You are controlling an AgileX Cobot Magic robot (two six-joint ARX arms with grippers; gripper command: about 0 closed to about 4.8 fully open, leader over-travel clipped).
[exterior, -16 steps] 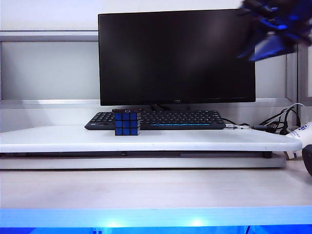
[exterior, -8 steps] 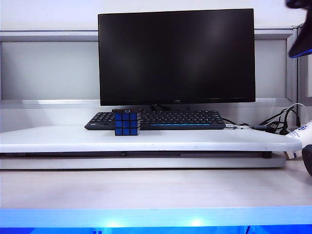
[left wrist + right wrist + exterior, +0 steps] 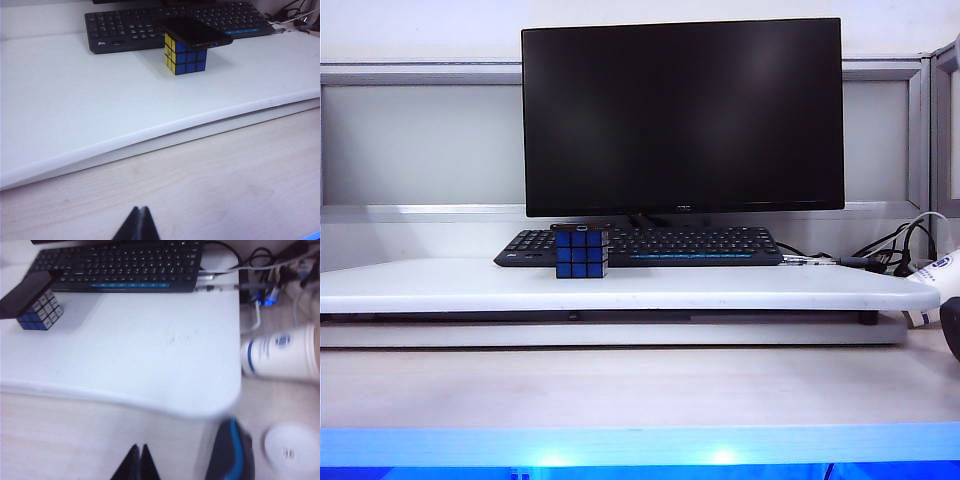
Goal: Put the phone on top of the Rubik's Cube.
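- Left end effector (image 3: 138,224): only its dark fingertips show in the left wrist view, pressed together to a point, so closed and empty. It hangs over the pale wood-grain lower surface (image 3: 225,190), well apart from the task things.
- Phone (image 3: 193,31): lies flat on top of the Rubik's Cube (image 3: 186,56), overhanging it on both sides, the short edge with the port facing the camera. The cube shows a blue face and a yellow face here. In the exterior view only a thin dark strip of phone (image 3: 582,227) is visible above the cube (image 3: 581,253).
- The cube stands on the white raised surface (image 3: 720,285), just in front of the left end of the black keyboard (image 3: 690,245); whether cube and keyboard touch, cannot tell.
- Black monitor (image 3: 682,115), screen dark, stands behind the keyboard against a grey partition wall.
- Right end effector (image 3: 139,460): fingertips together, closed on nothing, over the wood-grain lower level by the rounded front edge of the raised surface; phone (image 3: 27,290) and cube (image 3: 41,312) sit far across from it.
- Right side: tangle of cables (image 3: 900,250), a white cup with a blue logo (image 3: 280,357), a white round lid (image 3: 290,447), and a dark blue-trimmed object (image 3: 232,452) just beside the right end effector.
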